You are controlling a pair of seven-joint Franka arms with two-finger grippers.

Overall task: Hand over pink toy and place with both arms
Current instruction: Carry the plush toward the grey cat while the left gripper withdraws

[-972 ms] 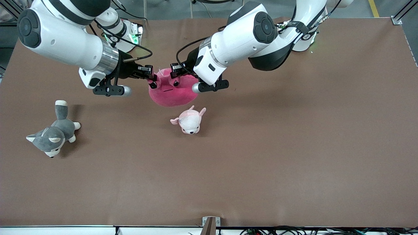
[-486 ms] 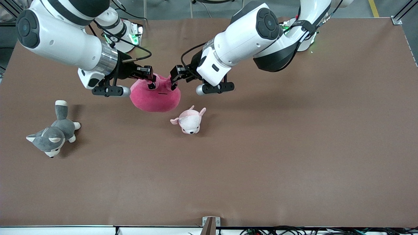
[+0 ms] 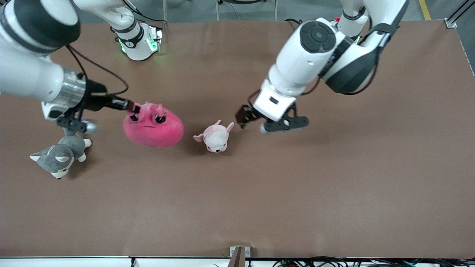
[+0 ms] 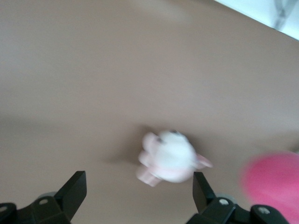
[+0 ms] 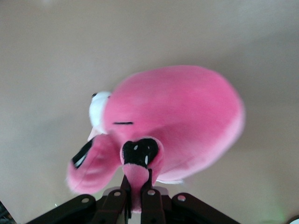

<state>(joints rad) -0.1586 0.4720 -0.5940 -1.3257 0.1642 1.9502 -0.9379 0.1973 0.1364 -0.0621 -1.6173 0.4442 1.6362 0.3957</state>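
Note:
The hot-pink round toy (image 3: 154, 124) with angry black eyes hangs from my right gripper (image 3: 133, 108), over the table between the grey plush and the pale puppy plush. The right wrist view shows the right gripper (image 5: 137, 186) shut on a small nub of the pink toy (image 5: 177, 116). My left gripper (image 3: 243, 118) is open and empty, over the table beside the puppy plush, toward the left arm's end. In the left wrist view the left gripper (image 4: 138, 186) stands wide open above the puppy, with the pink toy (image 4: 273, 186) at the picture's edge.
A small pale pink-and-white puppy plush (image 3: 215, 137) lies near the table's middle; it also shows in the left wrist view (image 4: 168, 156). A grey-and-white dog plush (image 3: 61, 152) lies toward the right arm's end, partly under the right wrist. The brown table (image 3: 297, 193) is bare nearer the front camera.
My left gripper let go of the pink toy and drew back toward the left arm's end. My right gripper carried the toy toward the right arm's end and lower.

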